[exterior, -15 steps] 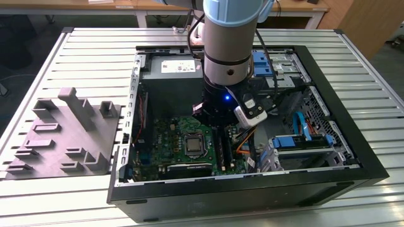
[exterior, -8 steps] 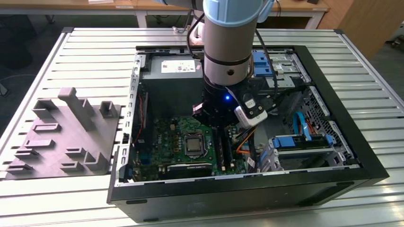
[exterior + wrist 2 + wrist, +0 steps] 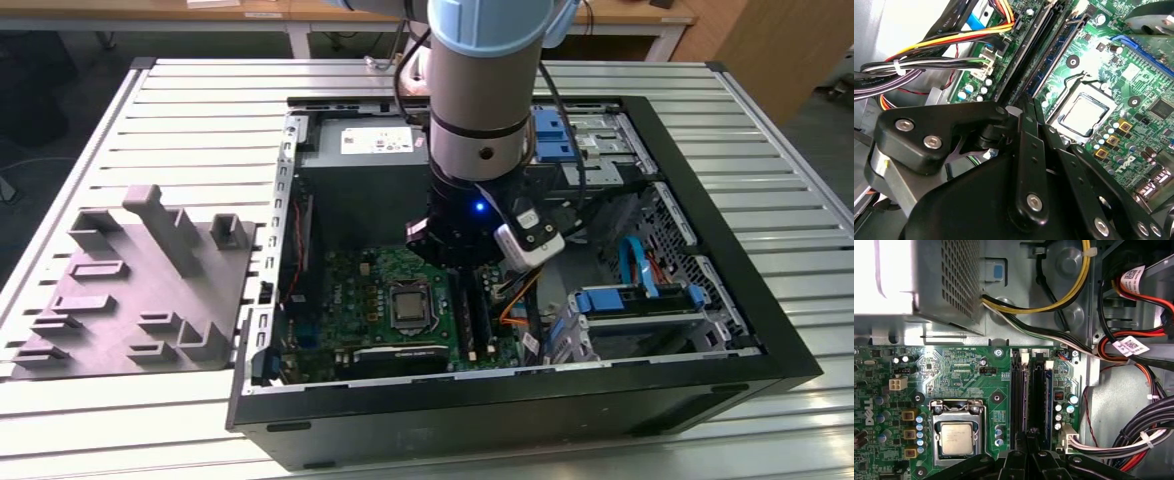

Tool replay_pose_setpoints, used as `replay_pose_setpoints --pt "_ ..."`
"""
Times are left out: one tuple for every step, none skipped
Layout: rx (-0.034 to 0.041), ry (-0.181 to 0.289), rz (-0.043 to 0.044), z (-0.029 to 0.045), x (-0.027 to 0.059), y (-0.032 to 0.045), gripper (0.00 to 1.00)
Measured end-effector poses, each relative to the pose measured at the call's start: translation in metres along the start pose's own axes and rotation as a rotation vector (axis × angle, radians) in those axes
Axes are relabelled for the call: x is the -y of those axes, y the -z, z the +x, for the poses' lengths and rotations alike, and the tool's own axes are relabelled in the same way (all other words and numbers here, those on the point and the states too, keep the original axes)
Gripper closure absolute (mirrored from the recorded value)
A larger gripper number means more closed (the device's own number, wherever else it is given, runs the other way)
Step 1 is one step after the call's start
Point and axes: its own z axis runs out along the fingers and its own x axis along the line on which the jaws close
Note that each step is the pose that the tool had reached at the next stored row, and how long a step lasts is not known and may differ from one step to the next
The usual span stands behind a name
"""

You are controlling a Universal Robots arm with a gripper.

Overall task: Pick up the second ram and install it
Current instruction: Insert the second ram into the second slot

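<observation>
My gripper [image 3: 470, 262] reaches down inside the open computer case [image 3: 790, 352], over the motherboard's long memory slots beside the processor [image 3: 956, 437]. In both wrist views its black fingers [image 3: 1024, 150] stand pressed close together. They are in line with the slot nearer the processor. The second ram [image 3: 1024, 400] shows edge-on as a thin dark strip [image 3: 1026, 55] standing in that slot, and it runs into the narrow gap at my gripper tips [image 3: 1030, 102]. A bluish board with chips [image 3: 1059, 50] sits in the neighbouring slot [image 3: 1041, 400].
Bundled cables [image 3: 1134, 435] hang close beside the slots, toward the case's drive bay. Blue drive carriers [image 3: 641, 300] stand at the exterior view's right, and the power supply [image 3: 360, 160] sits at the back. A grey moulded fixture [image 3: 134, 290] lies on the slatted table left of the case.
</observation>
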Motion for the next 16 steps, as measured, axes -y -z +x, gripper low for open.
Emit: replay_pose_setpoints --pt "0.0 0.0 0.0002 0.0002 0.0 0.0 0.89" --pt "0.0 0.0 0.0001 0.0004 0.0 0.0 0.89" --pt "0.0 0.0 0.0003 0.0004 0.0 0.0001 0.89" --pt "-0.0001 0.0 0.0004 0.0004 0.0001 0.0001 0.89" --pt "-0.0001 0.0 0.0006 0.0004 0.0001 0.0 0.89" --pt "-0.0002 0.0 0.0006 0.0005 0.0 -0.0005 0.89" --pt "-0.0001 0.0 0.0004 0.0005 -0.0001 -0.0013 0.89" --pt "-0.0001 0.0 0.0003 0.0005 -0.0001 -0.0019 0.89" --pt "-0.0001 0.0 0.0004 0.0006 -0.0001 -0.0024 0.89" --pt "-0.0002 0.0 0.0005 0.0006 -0.0002 -0.0029 0.89" --pt "-0.0002 0.0 0.0006 0.0006 -0.0002 -0.0034 0.89" --pt "-0.0002 0.0 0.0006 0.0006 -0.0002 -0.0037 0.89" --pt "-0.0002 0.0 0.0007 0.0006 -0.0002 -0.0037 0.89" --pt "-0.0002 0.0 0.0007 0.0006 -0.0002 -0.0038 0.89" --pt "-0.0001 0.0 0.0005 0.0006 -0.0003 -0.0039 0.89" --pt "-0.0001 0.0 0.0004 0.0006 -0.0003 -0.0039 0.89"
